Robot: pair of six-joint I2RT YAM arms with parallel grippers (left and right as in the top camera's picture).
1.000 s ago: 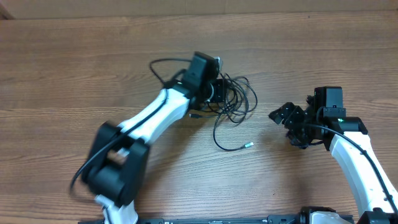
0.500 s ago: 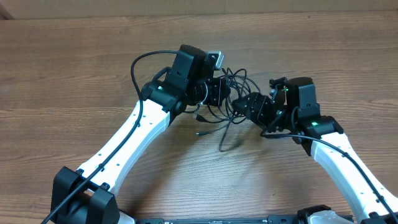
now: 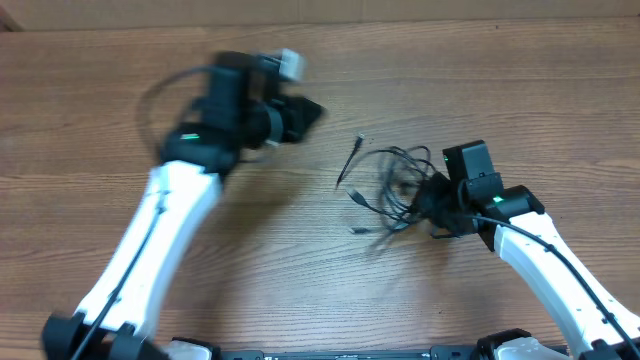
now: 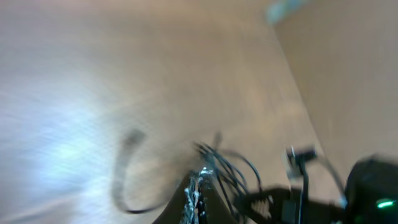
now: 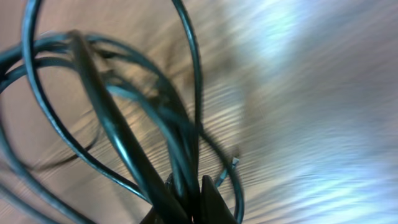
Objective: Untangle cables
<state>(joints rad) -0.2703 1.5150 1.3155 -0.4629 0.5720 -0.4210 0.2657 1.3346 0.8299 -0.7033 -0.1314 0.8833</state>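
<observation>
The left gripper (image 3: 306, 111) hangs above the wood at the upper left, blurred, its jaws together. The wrist view is too smeared to tell whether a strand is pinched between them. Well apart from it, right of centre above the table (image 3: 250, 260), the cables (image 3: 390, 185) hang in a loose knot of thin black loops, with three plug ends (image 3: 358, 141) poking out to the left. They look light, limp and springy, so they will likely slip from a slack pinch or drag the whole bundle when tugged. A free plug end seems the better hold. The right gripper (image 3: 432, 205) is clamped on several strands at the knot's right edge.
</observation>
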